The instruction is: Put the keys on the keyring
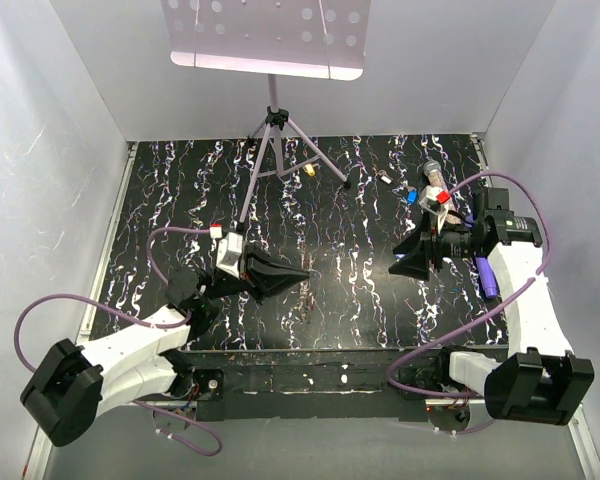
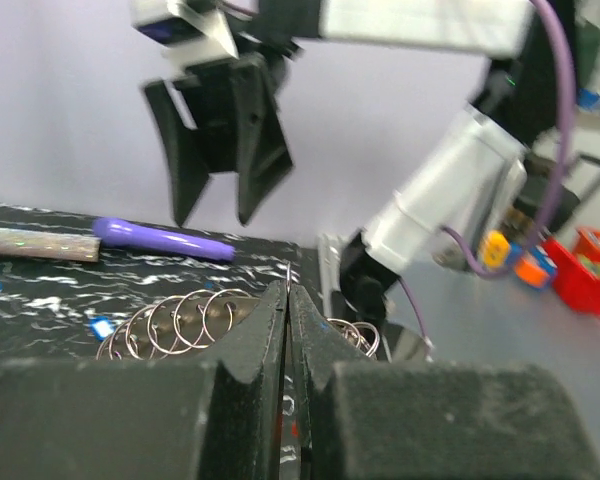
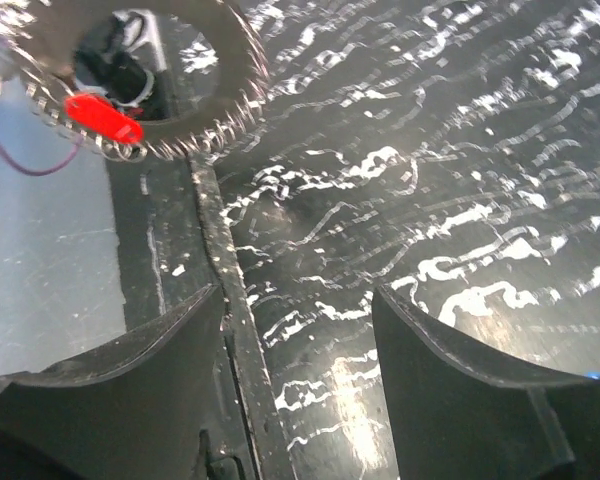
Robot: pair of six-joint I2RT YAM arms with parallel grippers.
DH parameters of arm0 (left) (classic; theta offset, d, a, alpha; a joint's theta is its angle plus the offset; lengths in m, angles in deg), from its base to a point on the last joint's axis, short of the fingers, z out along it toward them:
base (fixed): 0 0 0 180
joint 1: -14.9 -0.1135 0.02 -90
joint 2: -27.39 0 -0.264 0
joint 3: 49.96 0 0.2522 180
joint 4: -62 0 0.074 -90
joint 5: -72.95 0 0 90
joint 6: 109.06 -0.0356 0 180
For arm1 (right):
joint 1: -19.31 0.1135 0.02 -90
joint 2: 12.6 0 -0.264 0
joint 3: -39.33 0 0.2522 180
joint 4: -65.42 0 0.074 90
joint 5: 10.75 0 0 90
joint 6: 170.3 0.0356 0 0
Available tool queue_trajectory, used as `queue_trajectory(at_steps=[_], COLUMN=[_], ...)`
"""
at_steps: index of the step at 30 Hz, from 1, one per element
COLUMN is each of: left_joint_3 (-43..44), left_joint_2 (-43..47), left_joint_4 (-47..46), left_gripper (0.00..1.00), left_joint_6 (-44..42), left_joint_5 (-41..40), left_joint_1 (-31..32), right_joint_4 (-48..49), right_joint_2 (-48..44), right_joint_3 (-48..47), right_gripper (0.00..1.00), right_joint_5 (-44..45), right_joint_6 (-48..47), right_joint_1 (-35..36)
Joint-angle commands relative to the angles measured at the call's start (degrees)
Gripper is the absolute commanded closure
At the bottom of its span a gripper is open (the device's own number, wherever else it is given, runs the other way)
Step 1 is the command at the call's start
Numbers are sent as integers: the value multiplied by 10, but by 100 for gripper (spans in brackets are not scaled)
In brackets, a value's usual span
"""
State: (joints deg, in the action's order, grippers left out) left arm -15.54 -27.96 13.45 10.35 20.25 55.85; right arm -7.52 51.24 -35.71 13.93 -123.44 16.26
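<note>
The keyring (image 2: 180, 320) is a thin grey metal loop edged with small wire coils, and my left gripper (image 2: 287, 290) is shut on its wire. In the right wrist view the keyring (image 3: 235, 95) hangs at the upper left with a red key (image 3: 102, 118) at its lower rim. My right gripper (image 3: 295, 330) is open over the black mat with nothing between its fingers, a short way from the ring. From above, the left gripper (image 1: 298, 272) and right gripper (image 1: 398, 258) face each other mid-table. A blue key (image 1: 412, 197) and a yellow key (image 1: 310, 170) lie on the mat at the back.
A purple pen (image 1: 485, 280) lies by the right arm and a glittery tube (image 1: 435, 180) at the back right. A tripod (image 1: 270, 150) holding a perforated plate (image 1: 265, 35) stands at the back centre. White walls enclose the black patterned mat (image 1: 340, 310).
</note>
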Motion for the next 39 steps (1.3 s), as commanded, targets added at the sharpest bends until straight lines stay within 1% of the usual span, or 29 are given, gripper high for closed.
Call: queue_trajectory(at_steps=[1, 4, 7, 11, 12, 16, 19, 21, 26, 28, 30, 32, 34, 37, 39], left_joint_3=[42, 83, 115, 145, 151, 175, 195, 205, 217, 223, 229, 236, 250, 268, 276], left_joint_2=[-16, -11, -13, -34, -41, -61, -77, -90, -120, -129, -136, -143, -154, -164, -163], left_joint_4=[-61, 32, 102, 121, 120, 108, 89, 58, -60, -84, -86, -92, -93, -78, -63], left_gripper=[100, 100, 100, 100, 100, 100, 100, 100, 100, 100, 100, 100, 100, 100, 100], left_joint_6=[-23, -73, -116, -117, -112, -88, -52, -9, 116, 146, 161, 174, 190, 197, 189], left_joint_5=[175, 215, 224, 237, 240, 255, 274, 291, 312, 315, 316, 320, 327, 330, 326], left_joint_1=[-3, -3, -3, -4, -4, -3, -3, -3, -3, -3, -3, -3, -3, -3, -3], right_joint_4=[-201, -261, -284, -278, -273, -250, -243, -246, -273, -283, -264, -239, -241, -230, -206], right_joint_2=[37, 60, 63, 39, 33, 10, 7, 7, 6, 2, -1, 1, 14, 31, 39], right_joint_3=[-47, -64, -66, -51, -47, -46, -47, -49, -80, -100, -125, -153, -193, -254, -275], right_gripper=[31, 32, 32, 32, 31, 30, 30, 31, 31, 32, 34, 36, 37, 41, 43], right_joint_5=[-122, -119, -120, -113, -111, -92, -84, -93, -110, -111, -97, -88, -88, -88, -92], right_joint_6=[-282, -364, -404, -423, -421, -390, -383, -383, -385, -381, -346, -276, -240, -171, -121], right_joint_1=[10, 22, 28, 30, 48, 72, 88, 93, 105, 126, 172, 221, 263, 310, 329])
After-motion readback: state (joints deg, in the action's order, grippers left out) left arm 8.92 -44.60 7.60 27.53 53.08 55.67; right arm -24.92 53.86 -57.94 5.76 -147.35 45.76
